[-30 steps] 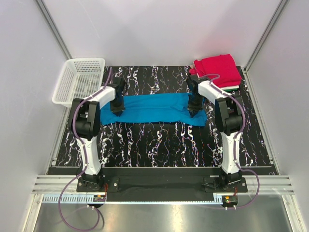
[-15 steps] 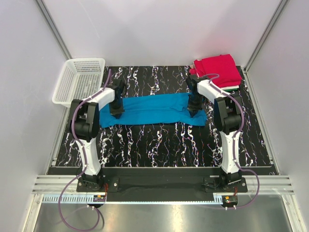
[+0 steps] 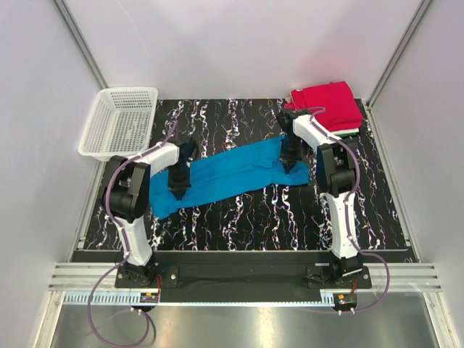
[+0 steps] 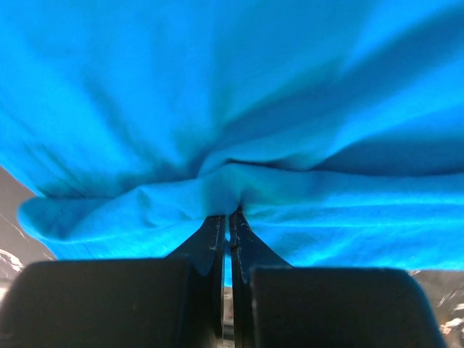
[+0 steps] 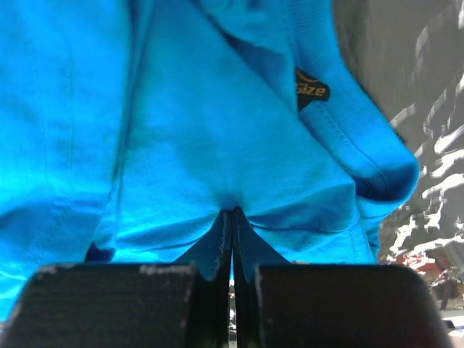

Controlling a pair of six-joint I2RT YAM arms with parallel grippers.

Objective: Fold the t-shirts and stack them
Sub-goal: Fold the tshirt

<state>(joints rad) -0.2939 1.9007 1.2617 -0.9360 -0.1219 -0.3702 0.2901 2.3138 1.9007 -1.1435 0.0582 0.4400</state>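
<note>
While both arms reach out over the black marbled desk, the blue t-shirt lies stretched in a long band across the middle of the frame, slanting from lower left up to the right. Toward the upper left, a white mesh basket sits at the desk's far corner, close to the cloth's left end. At the upper right, a folded red t-shirt tops a neat pile, with slivers of green and white cloth showing under its near edge. The left tool is pinched tight on a bunched fold at the blue shirt's left end. The right tool is likewise clamped shut on the cloth at the right end, near the collar. A small black size label shows just inside the neckline.
</note>
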